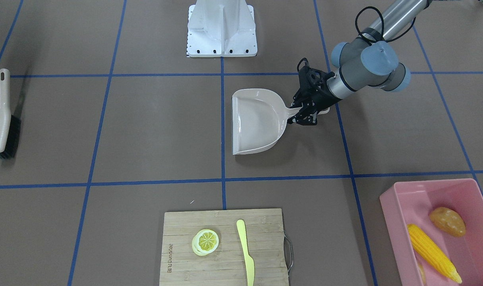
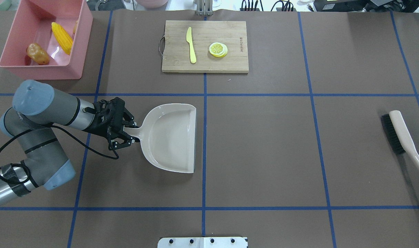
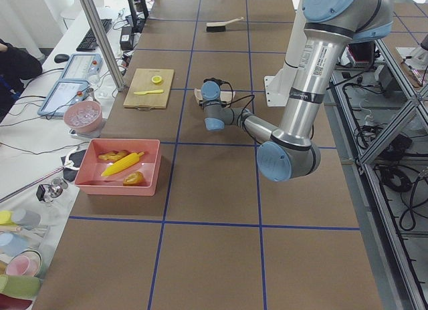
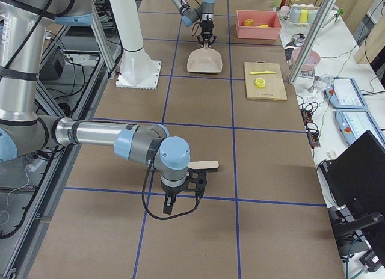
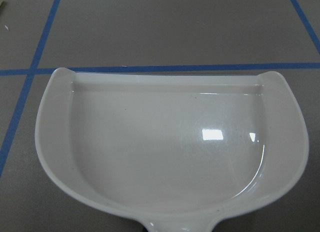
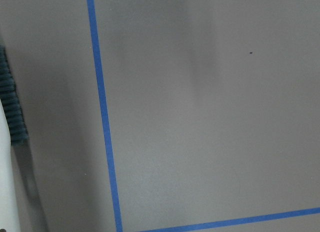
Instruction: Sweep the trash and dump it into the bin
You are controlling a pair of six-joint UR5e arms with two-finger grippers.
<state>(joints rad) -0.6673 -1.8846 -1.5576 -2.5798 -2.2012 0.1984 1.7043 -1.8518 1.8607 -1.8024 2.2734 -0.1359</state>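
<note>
– Since the corn (image 2: 62,38), the potato lump (image 2: 38,54) and the ginger (image 3: 112,156) all lie inside the bin (image 2: 40,70), what is left to line up?

– Only the pan (image 2: 171,137), I'd judge. Read on the overhead view as a clock face, the bin sits out at the table's ten o'clock corner. The pan lies flat and empty near the middle.

– Which way does it run?

– Its long axis goes nine to three: handle (image 2: 135,130) at nine, open mouth at three. The left gripper (image 2: 129,132) is at the nine o'clock end, with the handle passing between its jaws.

– Clamped on it?

– It looks so. The jaws are closed on both sides of the handle, so they pinch it.

– So once they open, the way out is along the handle?

– Probably straight back toward nine, or straight up. A sideways pull toward twelve or six could catch the handle and swing the pan. The bin lies between ten and eleven from those jaws, well apart.

– And the other arm?

– The right gripper (image 4: 185,195) is over by the brush (image 2: 400,136), at the table's three o'clock edge. Its jaws stand wide open. The left arm is much the nearer to both pan and bin.
</note>
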